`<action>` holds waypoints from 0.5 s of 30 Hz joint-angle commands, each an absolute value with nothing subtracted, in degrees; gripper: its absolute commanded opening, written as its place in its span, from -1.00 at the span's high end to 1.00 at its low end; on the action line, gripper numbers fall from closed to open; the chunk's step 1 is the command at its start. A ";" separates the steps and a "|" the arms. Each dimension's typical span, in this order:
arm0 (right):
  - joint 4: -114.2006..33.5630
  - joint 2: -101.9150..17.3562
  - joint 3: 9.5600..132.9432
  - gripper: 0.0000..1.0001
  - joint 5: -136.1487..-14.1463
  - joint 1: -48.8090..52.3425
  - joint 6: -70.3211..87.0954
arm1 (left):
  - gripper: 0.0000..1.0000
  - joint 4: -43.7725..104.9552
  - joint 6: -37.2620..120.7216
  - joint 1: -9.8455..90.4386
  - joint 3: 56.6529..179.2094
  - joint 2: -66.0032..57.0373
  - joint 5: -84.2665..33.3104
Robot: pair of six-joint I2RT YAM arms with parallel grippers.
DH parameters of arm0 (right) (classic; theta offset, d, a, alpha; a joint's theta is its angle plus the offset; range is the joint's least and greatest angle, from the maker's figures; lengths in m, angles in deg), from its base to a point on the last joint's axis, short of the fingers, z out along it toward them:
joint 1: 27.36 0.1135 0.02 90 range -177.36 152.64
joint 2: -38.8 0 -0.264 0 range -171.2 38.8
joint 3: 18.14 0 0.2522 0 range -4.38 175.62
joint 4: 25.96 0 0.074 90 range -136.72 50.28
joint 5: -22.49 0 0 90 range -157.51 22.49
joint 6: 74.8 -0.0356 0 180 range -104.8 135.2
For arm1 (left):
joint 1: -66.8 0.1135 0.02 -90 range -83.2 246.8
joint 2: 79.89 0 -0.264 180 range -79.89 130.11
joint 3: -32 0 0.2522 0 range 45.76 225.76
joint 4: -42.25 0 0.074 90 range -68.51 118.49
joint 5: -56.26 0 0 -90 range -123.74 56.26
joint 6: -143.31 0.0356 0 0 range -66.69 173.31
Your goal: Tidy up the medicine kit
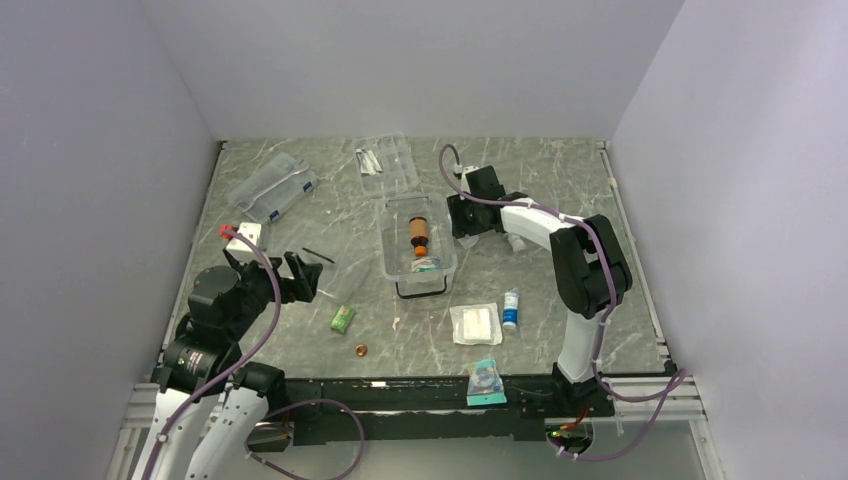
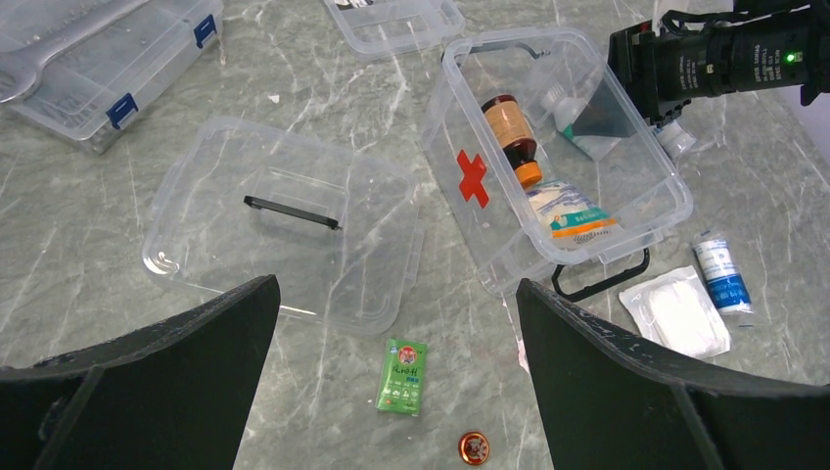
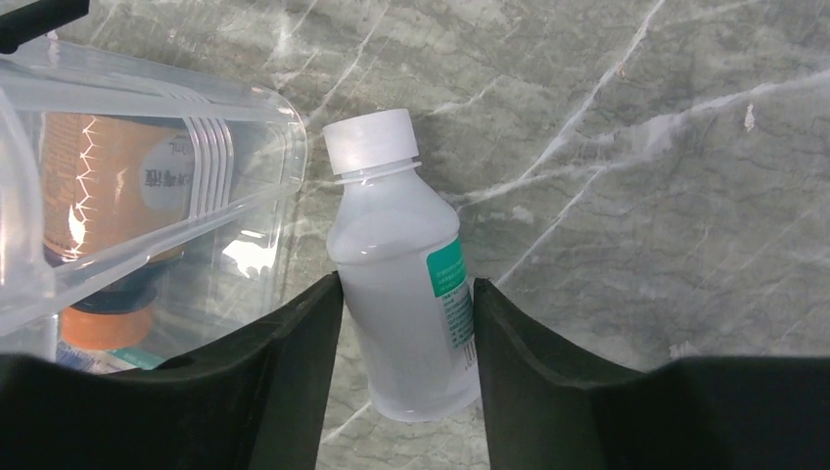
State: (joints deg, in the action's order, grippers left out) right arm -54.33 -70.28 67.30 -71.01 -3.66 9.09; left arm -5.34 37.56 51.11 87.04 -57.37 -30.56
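Note:
The medicine kit (image 1: 384,235) is a clear tub, open in mid-table, with a red cross on its wall (image 2: 473,178). Inside lie a brown bottle (image 1: 419,232) (image 2: 512,132) and a packet. Its clear lid (image 2: 284,225), with a dark handle, lies flat to the tub's left. My right gripper (image 1: 470,225) (image 3: 406,284) is just outside the tub's right wall. Both its fingers press on a white bottle (image 3: 401,294) with a white cap and green label. My left gripper (image 1: 290,275) (image 2: 396,294) hangs wide open above the table, holding nothing, behind and left of a green sachet (image 2: 402,375).
A small red round tin (image 1: 361,350) lies near the front. A gauze pack (image 1: 474,323) and a blue-and-white roll (image 1: 510,308) lie front right, a teal packet (image 1: 486,381) at the edge. A flat case with blue latches (image 1: 275,187) and a clear tray (image 1: 387,163) lie behind.

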 commanded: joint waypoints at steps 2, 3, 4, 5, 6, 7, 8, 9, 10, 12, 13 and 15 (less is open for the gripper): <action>-54.25 -70.18 67.60 0.10 -70.76 -3.90 9.67 | -0.97 -4.02 37.92 51.15 88.37 -56.84 -29.79; -54.16 -69.94 67.23 0.18 -70.69 -3.89 9.52 | -0.97 -3.95 37.93 51.15 88.31 -56.92 -29.77; -54.18 -69.59 67.10 0.29 -70.74 -3.96 9.37 | -0.97 -3.95 37.93 51.11 88.30 -56.95 -29.74; -54.32 -69.24 67.04 0.39 -70.68 -3.85 9.28 | -0.97 -3.94 37.92 51.16 88.26 -56.92 -29.78; -54.62 -68.87 67.07 0.49 -70.59 -3.89 9.10 | -0.97 -3.93 37.93 51.20 88.27 -56.92 -29.74; -54.86 -68.34 67.14 0.56 -70.46 -3.93 8.87 | -0.97 -3.98 37.90 51.16 88.30 -56.87 -29.68; -54.97 -67.61 67.03 0.61 -70.23 -3.90 8.57 | -0.97 -3.95 37.88 51.15 88.30 -56.82 -29.65; -55.01 -66.70 66.88 0.64 -69.81 -3.90 8.18 | -0.97 -3.94 37.92 51.15 88.28 -56.76 -29.73; -54.97 -65.18 66.67 0.66 -69.27 -3.92 7.76 | -0.97 -3.99 37.93 51.15 88.38 -56.77 -29.75; -55.59 -62.80 66.78 0.68 -68.00 -3.89 7.00 | -0.97 -3.96 37.90 51.15 88.39 -56.81 -29.78; -55.91 -61.48 66.85 0.69 -67.64 -3.83 6.62 | -0.97 -3.95 37.86 51.15 88.31 -56.85 -29.79; -56.66 -58.76 67.15 0.71 -65.47 -3.83 5.93 | -0.97 -3.97 37.84 51.14 88.31 -56.89 -29.79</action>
State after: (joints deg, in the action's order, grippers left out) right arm -56.80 -67.13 66.16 -69.29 -3.66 7.91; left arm -5.29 37.58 51.11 87.04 -57.15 -30.54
